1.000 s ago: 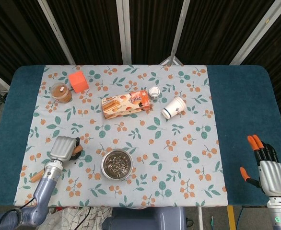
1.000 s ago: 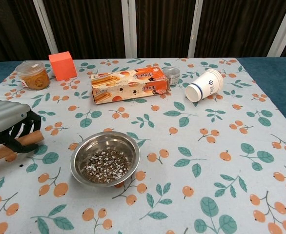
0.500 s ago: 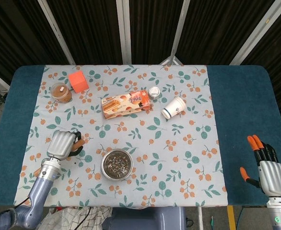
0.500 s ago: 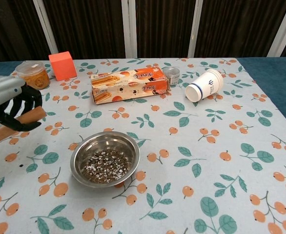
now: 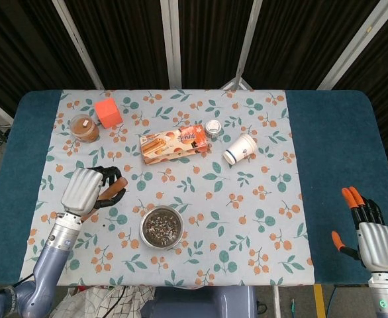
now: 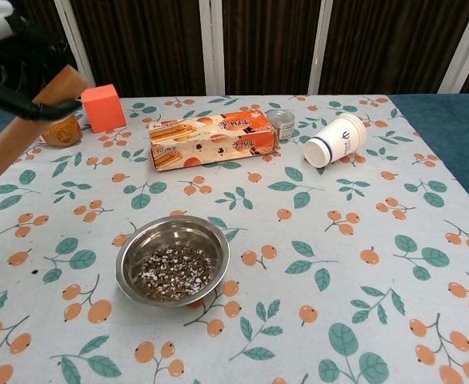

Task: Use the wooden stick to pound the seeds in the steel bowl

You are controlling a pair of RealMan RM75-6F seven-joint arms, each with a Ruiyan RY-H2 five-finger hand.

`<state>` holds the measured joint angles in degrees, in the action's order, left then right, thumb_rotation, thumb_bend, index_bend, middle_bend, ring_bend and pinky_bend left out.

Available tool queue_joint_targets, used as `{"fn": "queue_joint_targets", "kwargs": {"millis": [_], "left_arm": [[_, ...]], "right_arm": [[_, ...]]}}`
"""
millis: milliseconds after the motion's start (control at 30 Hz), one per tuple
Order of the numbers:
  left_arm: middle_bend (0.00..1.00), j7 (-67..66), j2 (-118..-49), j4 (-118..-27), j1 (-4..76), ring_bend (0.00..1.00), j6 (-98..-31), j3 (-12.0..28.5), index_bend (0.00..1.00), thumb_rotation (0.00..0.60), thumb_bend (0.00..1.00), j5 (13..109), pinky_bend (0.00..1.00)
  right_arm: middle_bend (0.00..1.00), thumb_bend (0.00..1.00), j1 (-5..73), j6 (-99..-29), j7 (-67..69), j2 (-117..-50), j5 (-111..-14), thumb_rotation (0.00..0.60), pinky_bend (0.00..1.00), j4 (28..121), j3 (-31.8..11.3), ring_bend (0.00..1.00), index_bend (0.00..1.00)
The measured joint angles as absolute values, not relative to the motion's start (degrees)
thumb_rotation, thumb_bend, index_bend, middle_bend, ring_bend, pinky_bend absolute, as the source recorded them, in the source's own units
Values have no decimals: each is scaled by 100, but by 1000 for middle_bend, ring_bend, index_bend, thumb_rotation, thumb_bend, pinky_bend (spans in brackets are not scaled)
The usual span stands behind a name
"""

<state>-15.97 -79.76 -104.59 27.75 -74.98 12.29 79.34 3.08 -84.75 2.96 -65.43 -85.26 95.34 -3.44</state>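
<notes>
A smooth, round wooden stick (image 6: 18, 132) is gripped by the left hand (image 5: 83, 191), whose dark fingers (image 6: 14, 60) are curled around it near one end; the stick is held tilted above the floral tablecloth (image 5: 247, 218), to the left of the steel bowl (image 5: 161, 228). The hand's back is a ribbed silver shell. The bowl is a shallow, shiny round dish resting on the near middle of the cloth, and a layer of small dark and pale seeds (image 6: 173, 273) is spread over its bottom.

The right hand (image 5: 369, 235) is seen at the near right, beyond the cloth and over the blue table surface (image 5: 339, 146); its orange-tipped black fingers are extended and spread, and nothing is held in it.

Farther back, a long cardboard biscuit box (image 5: 172, 144) lies flat, with a small metal tin (image 5: 212, 128) just beside its right end. A white paper cup (image 5: 240, 149) lies on its side to the right of the tin. At the far left, a matte orange cube (image 5: 108, 112) stands beside a clear round jar (image 5: 84, 128) with brownish contents.
</notes>
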Motion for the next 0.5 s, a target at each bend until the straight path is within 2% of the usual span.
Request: {"fn": "queue_joint_targets", "kwargs": {"millis": [267,500], "left_arm": [[772,-330,-8127,-10724,2882,628,-7735,1214,667,600,813,8941,732],[772,306,-8538,-10403,3133,628,-7894,1168,667,600,808,9681,733]], "right_arm": [[0,367,304,-8486,316,-6545,-8524,600,0,9527,-351,0,0],[0,367,302,-8486,350,-6545,-8499,600,0,9512,-366,0,0]]}}
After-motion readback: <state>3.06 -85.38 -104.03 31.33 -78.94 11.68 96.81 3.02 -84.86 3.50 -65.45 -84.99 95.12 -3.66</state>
